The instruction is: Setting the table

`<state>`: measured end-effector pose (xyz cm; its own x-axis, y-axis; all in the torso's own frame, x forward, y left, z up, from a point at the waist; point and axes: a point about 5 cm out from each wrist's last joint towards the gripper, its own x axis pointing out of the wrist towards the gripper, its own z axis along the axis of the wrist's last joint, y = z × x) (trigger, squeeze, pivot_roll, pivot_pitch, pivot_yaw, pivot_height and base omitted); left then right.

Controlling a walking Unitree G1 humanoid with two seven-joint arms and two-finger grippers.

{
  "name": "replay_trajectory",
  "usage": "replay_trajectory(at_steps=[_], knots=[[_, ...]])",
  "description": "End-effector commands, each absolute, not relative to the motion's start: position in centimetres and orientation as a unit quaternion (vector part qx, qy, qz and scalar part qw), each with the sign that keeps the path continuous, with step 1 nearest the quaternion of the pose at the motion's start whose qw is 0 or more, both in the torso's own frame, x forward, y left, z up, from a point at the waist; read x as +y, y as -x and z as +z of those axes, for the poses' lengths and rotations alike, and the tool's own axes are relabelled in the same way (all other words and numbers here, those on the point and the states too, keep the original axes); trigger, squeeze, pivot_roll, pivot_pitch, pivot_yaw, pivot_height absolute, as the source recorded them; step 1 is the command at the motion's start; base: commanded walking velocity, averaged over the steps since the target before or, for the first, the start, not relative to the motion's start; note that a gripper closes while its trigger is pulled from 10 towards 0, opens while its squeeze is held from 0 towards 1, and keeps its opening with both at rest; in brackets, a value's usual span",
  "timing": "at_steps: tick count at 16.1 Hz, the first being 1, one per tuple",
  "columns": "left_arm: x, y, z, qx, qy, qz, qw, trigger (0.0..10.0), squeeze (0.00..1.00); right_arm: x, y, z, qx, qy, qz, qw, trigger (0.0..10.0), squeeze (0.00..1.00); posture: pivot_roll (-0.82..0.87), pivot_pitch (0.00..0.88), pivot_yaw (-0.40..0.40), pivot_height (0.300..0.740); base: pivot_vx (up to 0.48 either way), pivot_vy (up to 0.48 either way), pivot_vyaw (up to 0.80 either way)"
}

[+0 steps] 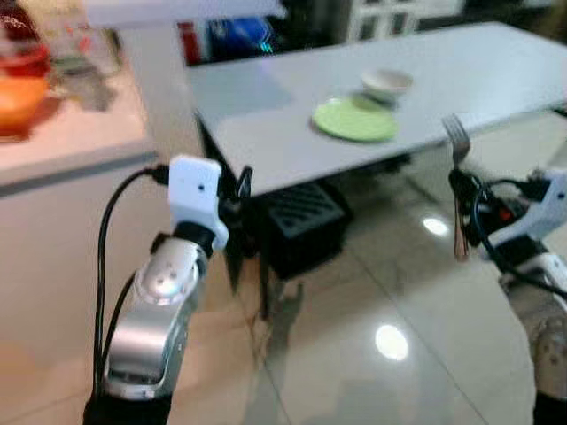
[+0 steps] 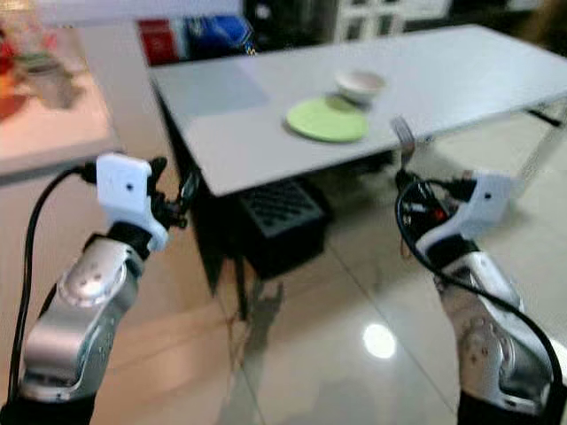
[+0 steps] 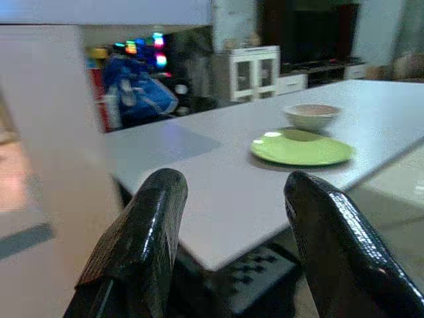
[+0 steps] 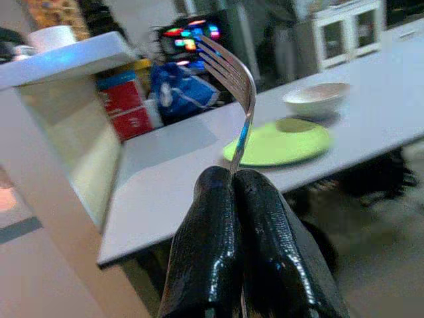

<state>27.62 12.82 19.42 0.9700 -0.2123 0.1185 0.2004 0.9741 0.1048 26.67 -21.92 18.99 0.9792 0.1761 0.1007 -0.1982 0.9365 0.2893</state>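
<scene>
Two arms up in front of the robot, both short of the tabletop (image 1: 266,142). Right end effector (image 4: 233,182): fingers pressed together, pinching a fork (image 1: 455,142) low on the handle. Fork stands near upright, tines up, long axis roughly vertical.

Green plate (image 1: 354,119) sits near the tabletop's front edge, a small bowl (image 1: 386,84) touching or just behind its far rim. From the right end effector the plate lies ahead and to the robot's left, below the level of the grip. Right arm is the nearer of the two to the plate, judging by the head views.

Left end effector (image 3: 228,218): fingers spread, nothing between them, aimed toward the tabletop's near corner.

Judgement: fork needs tipping from vertical to flat, then laying beside the plate along the front edge.
</scene>
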Motion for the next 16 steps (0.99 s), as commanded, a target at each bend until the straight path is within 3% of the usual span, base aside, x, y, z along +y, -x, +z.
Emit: replay_trajectory(at_steps=[1, 16], knots=[[13.36, -27.71, 19.60, -0.068, -0.050, -0.097, 0.992, 10.0, 0.00, -21.36, -26.86, 19.28, -0.043, -0.153, 0.106, 0.982, 10.0, 0.00, 0.02, 0.000, -0.027, 0.740, 0.322, 0.000, 0.00], [13.36, -27.91, 19.69, -0.070, -0.049, -0.096, 0.992, 10.0, 0.00, -21.41, -27.79, 19.60, -0.037, -0.126, 0.133, 0.982, 10.0, 0.00, 0.03, 0.000, -0.031, 0.740, 0.328, 0.000, 0.00]])
